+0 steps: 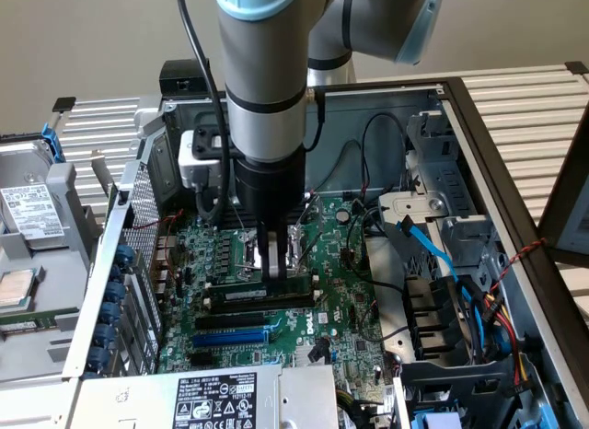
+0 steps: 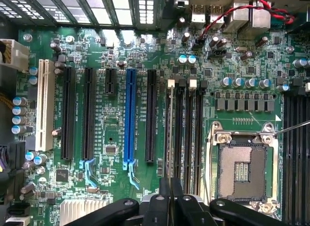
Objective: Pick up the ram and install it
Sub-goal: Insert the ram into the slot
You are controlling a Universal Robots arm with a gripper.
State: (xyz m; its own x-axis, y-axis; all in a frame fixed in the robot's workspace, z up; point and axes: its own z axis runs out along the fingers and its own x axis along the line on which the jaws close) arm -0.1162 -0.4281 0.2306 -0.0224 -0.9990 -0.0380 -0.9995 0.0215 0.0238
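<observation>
**Exterior view.** Reaching down into the open computer case (image 1: 479,125) on the grey arm (image 1: 267,79), with the gripper (image 1: 273,271) low over the green motherboard (image 1: 359,300). Jaws clamped, as far as can be seen, on the upper edge of the ram (image 1: 241,291). Held upright and parallel to the blue slot (image 1: 230,337), on that slot's far side, with a long black slot (image 1: 248,318) between. Cannot tell whether seated or just above its socket, with the lower edge lost against dark plastic. Fingertips partly masked by the stick and by the wrist above. To the exterior view's right of the blue slot, a tangle of blue and black cables (image 1: 460,291), partly tucked behind metal. Well to the exterior view's left of the blue slot, outside the case, a hard drive (image 1: 32,208), cut off by the frame edge.

**Wrist view.** Looking straight down on the board. Ram (image 2: 169,134) met edge-on, no more than a thin pale line, its chips and label hidden. Placed over the memory slot (image 2: 180,129) row at its end nearest the blue slot (image 2: 130,114), on that slot's side toward the CPU socket (image 2: 242,170). Depth of seating impossible to judge from here. Gripper (image 2: 169,189) cut off by the frame edge, with black fingers (image 2: 163,192) close together on either side of the stick. On the blue slot's opposite side, farthest off, a white slot (image 2: 44,104).
</observation>
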